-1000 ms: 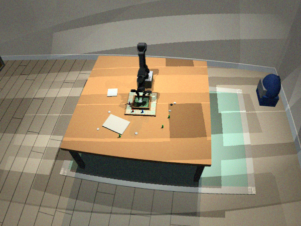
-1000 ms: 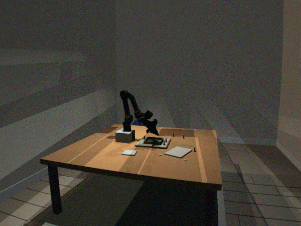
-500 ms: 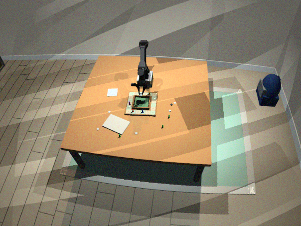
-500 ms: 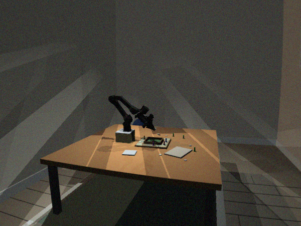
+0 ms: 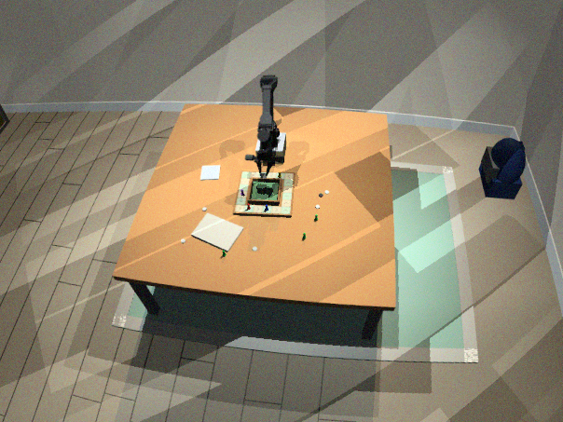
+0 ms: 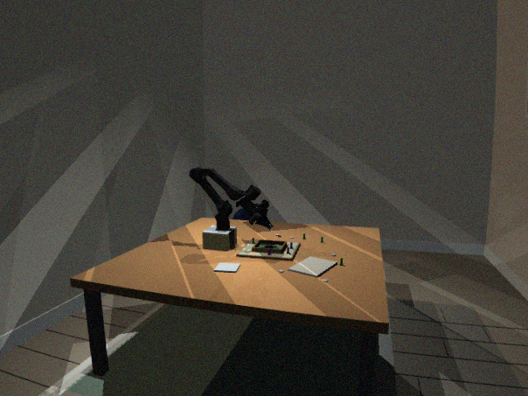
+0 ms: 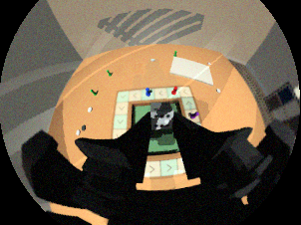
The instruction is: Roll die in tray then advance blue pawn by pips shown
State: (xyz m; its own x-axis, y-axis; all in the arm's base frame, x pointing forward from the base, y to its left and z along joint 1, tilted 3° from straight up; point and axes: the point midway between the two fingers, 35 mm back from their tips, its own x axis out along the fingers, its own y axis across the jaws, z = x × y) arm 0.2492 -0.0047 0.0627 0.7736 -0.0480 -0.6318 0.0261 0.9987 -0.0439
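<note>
My gripper (image 5: pixel 263 176) (image 6: pixel 270 226) (image 7: pixel 161 122) is shut on the die (image 7: pixel 162 115), a grey-white speckled cube in the wrist view. It holds the die above the tray (image 5: pixel 263 203) (image 7: pixel 142 103), a brown-walled square with a green floor. The die's pips are too blurred to count. The tray sits in the middle of the board (image 5: pixel 286 211) (image 7: pixel 123 96). The blue pawn (image 5: pixel 266 208) (image 6: pixel 291 246) (image 7: pixel 149 92) stands on the board's row farthest from the arm base. In the wrist view, that row's arrows point left.
A red pawn (image 5: pixel 248 207) (image 7: pixel 174 91) and a purple pawn (image 5: pixel 242 192) (image 7: pixel 193 114) are on the board. A green pawn (image 5: pixel 279 175) is at its near edge. Off the board are green pawns (image 5: pixel 316 217) (image 5: pixel 304 237), a pale book (image 5: pixel 218 231), a white card (image 5: pixel 210 172) and small discs.
</note>
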